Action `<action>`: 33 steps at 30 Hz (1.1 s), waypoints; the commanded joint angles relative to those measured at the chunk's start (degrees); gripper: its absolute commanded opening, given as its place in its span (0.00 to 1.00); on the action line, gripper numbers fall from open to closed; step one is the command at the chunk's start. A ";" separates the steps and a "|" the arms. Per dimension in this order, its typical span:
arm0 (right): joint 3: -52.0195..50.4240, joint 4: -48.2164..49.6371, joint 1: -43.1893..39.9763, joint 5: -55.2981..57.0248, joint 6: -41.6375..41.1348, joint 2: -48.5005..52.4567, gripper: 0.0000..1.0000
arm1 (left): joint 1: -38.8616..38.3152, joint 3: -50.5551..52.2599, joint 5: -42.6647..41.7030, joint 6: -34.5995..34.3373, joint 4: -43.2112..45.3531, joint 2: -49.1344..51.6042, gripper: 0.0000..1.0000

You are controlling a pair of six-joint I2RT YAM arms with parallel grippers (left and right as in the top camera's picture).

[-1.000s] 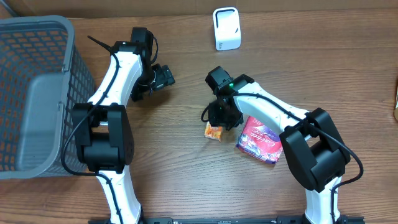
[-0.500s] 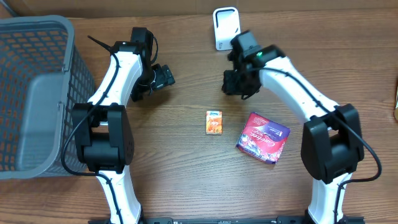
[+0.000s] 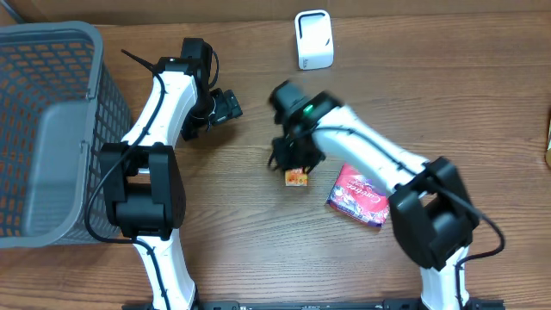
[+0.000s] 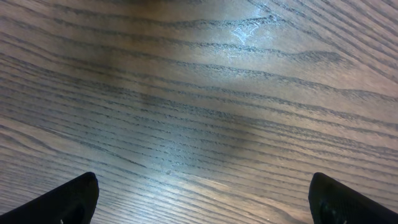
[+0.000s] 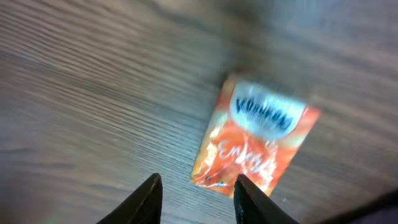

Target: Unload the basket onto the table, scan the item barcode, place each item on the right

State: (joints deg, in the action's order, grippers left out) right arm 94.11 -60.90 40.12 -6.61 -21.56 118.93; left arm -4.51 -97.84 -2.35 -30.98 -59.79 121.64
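The table is showing a brown wood surface with long dark grain lines; in the left wrist view a pale glare is lying across it. At the left edge a grey basket is standing; its walls are a fine plastic mesh, and its left part is running out of the overhead picture. Near the far edge a white device with rounded corners is standing; its details are too small to read.

The orange sachet is lying flat on the wood near the middle of the table. It is a small, thin rectangle of glossy film, with a pale patch carrying dark letters at one end and white script on the orange part. In the right wrist view the print is smeared by blur, so the words are not readable; whether a barcode is on this face I cannot tell. Near it, toward the right arm, a pink packet is lying; it is larger and shiny, and one corner is disappearing under the arm.

The right gripper is hanging over one end of the sachet. Its fingers are standing partly apart with bare wood between them, so it is holding nothing. One tip is overlapping a corner of the sachet, but whether it is touching I cannot tell. In the overhead view its head is blurred. The left gripper is hovering over bare wood with its fingers spread wide — only two dark rounded tips are showing, in the bottom corners.
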 commanded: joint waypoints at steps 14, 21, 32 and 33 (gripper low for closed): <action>-1.16 -1.88 -4.68 7.87 -8.50 0.68 0.42 | -0.28 -0.20 -0.04 0.55 0.07 -0.15 1.00; -2.82 -0.98 -9.57 -12.31 -0.50 0.68 0.39 | -0.28 -0.20 -0.04 0.55 0.07 -0.15 1.00; -11.32 7.32 -9.60 -18.99 -1.14 0.68 0.42 | -0.33 -0.20 -0.04 0.55 0.09 -0.15 1.00; -11.43 7.54 -9.60 -18.91 -1.14 0.68 0.42 | -0.33 -0.20 -0.04 0.55 0.07 -0.15 1.00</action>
State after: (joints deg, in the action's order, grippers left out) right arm 83.20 -54.13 30.15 -22.59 -23.11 119.55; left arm -4.51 -97.84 -2.35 -30.98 -59.79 121.64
